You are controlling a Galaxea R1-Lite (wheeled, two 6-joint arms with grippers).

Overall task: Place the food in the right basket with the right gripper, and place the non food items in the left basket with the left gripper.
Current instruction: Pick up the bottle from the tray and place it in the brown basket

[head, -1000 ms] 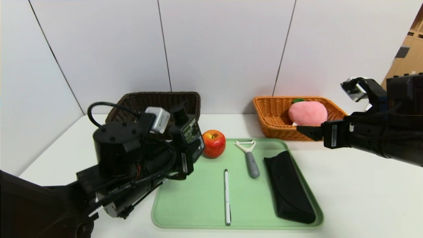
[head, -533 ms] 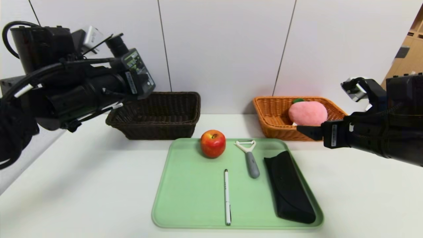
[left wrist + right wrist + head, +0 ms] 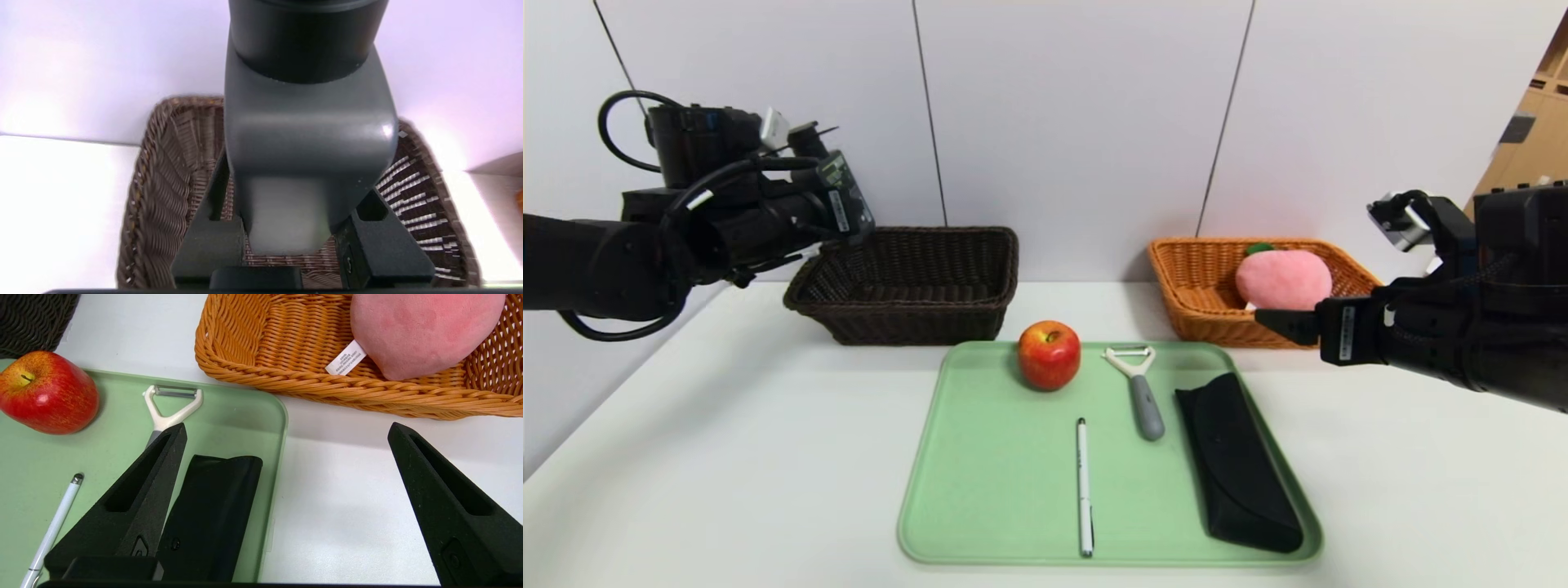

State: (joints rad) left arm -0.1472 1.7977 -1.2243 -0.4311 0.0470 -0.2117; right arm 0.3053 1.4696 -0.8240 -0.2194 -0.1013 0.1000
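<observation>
White table (image 3: 727,457), pen (image 3: 1084,487) lengthwise, cap seemingly rearward

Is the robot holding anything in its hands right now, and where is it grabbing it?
The left gripper holds the dark pump bottle by its lower body, above the dark brown basket. The right gripper is open and empty.

Head view overlooks table (image 3: 727,457), wrist views close above baskets
</observation>
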